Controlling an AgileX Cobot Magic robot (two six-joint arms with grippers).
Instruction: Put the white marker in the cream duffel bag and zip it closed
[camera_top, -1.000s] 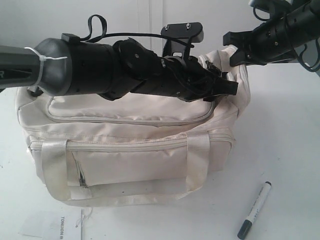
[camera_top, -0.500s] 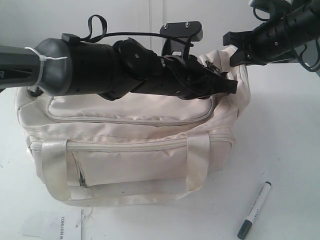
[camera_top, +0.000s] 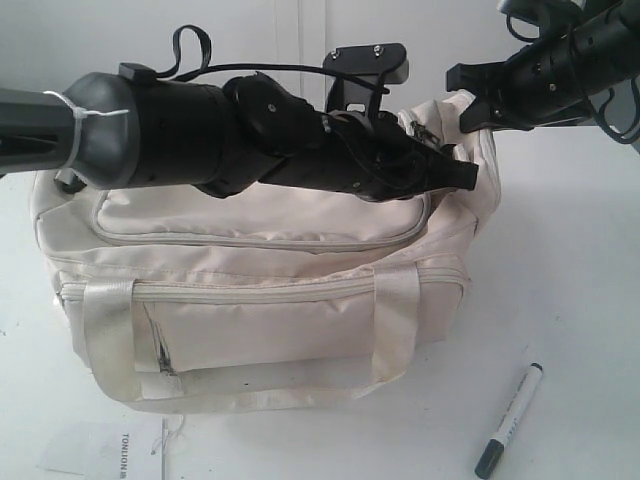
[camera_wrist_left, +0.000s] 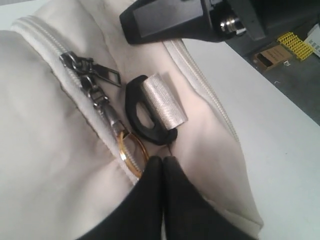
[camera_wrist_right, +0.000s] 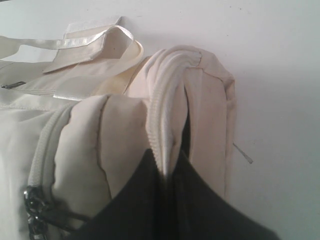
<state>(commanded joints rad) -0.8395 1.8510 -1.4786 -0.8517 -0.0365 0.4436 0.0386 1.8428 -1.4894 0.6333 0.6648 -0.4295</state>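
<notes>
Black fingers of the left gripper (camera_wrist_left: 162, 161) are pressed together with no gap, their tips just beside a gold ring (camera_wrist_left: 131, 152) that hangs from the dark zipper pulls (camera_wrist_left: 92, 82) at one end of the cream duffel bag (camera_top: 260, 280); whether they pinch the ring or only touch it cannot be told. At that same end of the bag, the right gripper (camera_wrist_right: 167, 172) is clamped on a raised fold of fabric along the zipper seam. The bag's top flap looks zipped shut. The white marker (camera_top: 510, 418) lies on the surface (camera_top: 580, 300) in front of the bag's right end, well apart from both arms. The step in hand appears to be opening the bag. Next, the left gripper would need a sure hold on the ring or pull, then draw it along the zipper away from this end while the right one braces the fabric.
</notes>
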